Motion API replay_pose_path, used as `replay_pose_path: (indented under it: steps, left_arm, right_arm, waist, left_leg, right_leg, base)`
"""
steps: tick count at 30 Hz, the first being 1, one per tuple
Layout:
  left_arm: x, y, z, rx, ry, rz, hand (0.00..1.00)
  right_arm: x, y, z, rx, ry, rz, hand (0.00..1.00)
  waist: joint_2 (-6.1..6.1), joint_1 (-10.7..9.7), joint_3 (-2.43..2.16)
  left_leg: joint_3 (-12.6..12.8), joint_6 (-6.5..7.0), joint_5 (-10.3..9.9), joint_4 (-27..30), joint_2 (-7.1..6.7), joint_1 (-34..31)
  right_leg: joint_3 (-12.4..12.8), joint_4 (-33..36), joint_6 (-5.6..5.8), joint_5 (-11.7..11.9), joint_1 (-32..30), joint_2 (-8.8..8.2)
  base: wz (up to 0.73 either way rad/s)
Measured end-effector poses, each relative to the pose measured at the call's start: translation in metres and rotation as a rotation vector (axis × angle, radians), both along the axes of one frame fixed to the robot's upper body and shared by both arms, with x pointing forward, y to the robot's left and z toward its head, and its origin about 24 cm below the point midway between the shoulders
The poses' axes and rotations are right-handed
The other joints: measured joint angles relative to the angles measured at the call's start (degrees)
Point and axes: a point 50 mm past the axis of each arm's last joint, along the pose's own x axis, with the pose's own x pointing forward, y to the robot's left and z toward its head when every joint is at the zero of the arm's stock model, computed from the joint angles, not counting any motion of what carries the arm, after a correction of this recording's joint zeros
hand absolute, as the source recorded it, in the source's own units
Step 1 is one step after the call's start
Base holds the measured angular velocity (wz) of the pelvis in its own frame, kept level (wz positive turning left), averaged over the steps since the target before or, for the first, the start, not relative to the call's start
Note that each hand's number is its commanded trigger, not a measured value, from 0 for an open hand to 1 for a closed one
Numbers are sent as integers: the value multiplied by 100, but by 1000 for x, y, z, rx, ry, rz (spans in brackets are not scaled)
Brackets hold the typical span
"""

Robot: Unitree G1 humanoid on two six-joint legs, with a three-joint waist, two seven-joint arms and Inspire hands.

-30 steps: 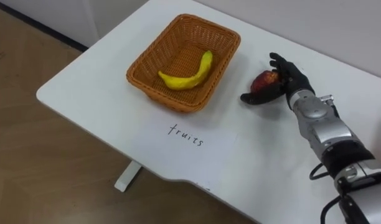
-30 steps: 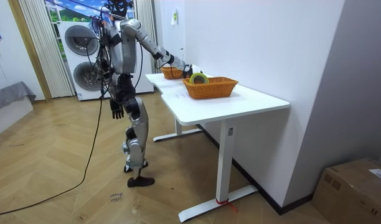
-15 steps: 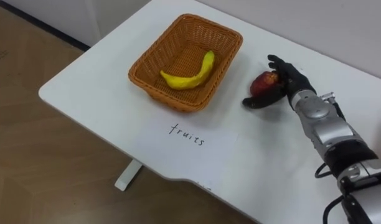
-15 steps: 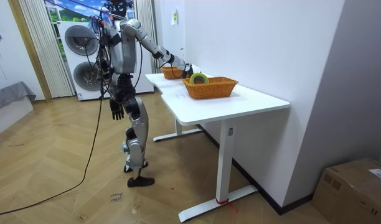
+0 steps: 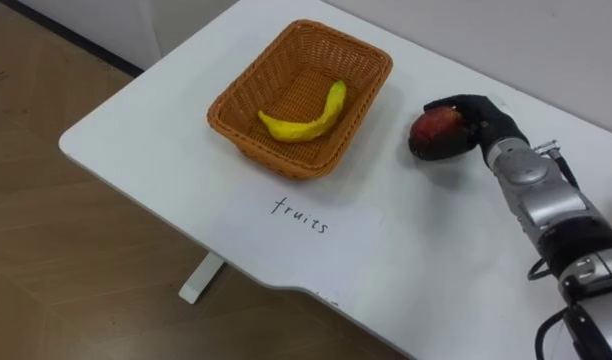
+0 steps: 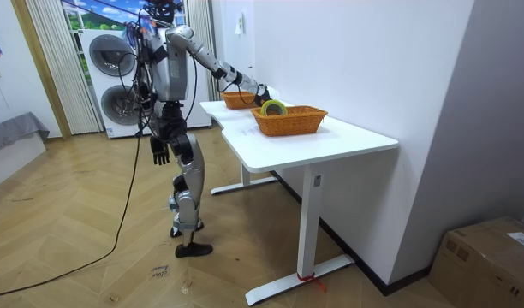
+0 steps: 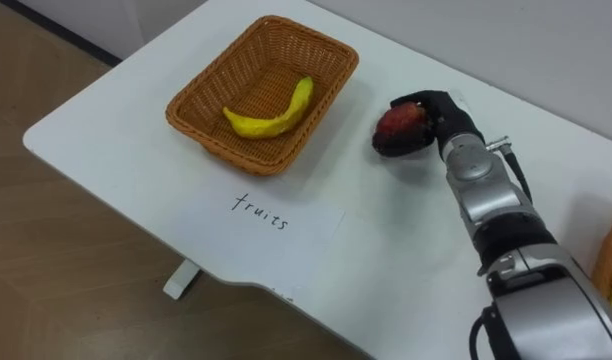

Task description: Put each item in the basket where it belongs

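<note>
The white counter (image 5: 456,250) runs from the left edge to the lower right of the eye views; in the room view it stands on white legs on the wood floor (image 6: 91,274), against the wall (image 6: 348,60). A brown wicker basket (image 5: 286,160) sits at upper centre. Just below it lies a white sheet of paper (image 5: 304,225) with handwriting. A second wicker basket (image 6: 289,120) sits at the room view's centre.

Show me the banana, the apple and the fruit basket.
banana (image 5: 304,118), left eye view, middle of its curve.
apple (image 5: 434,131), left eye view, its red front.
fruit basket (image 5: 268,151), left eye view, near woven wall.
</note>
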Motion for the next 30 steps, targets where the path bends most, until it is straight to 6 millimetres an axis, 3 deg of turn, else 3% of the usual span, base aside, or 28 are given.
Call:
replay_pose_path:
  steps: [14,22,30]
  left_arm:
    - [0,0,0,2,1,0,0]
    - [0,1,0,11,2,4,0]
    - [-1,2,0,5,-6,42,0]
  right_arm:
    - [-1,0,-2,-7,17,-3,100]
    - [-1,0,-2,15,31,-17,100]
    - [1,6,3,39,35,14,100]
  waist:
    - [-25,1,1]
    - [-77,1,-43]
    - [-61,-77,-55]
  left_leg:
    - [0,-2,-2,3,1,-5]
    - [3,-2,-2,3,2,12]
    - [45,-1,0,6,5,91]
  right_leg:
    - [-2,-4,0,0,-12,2]
    - [66,-13,-1,0,-1,15]
    - [92,-13,0,0,55,12]
  base:
    - [0]
    - [0]
    - [-1]
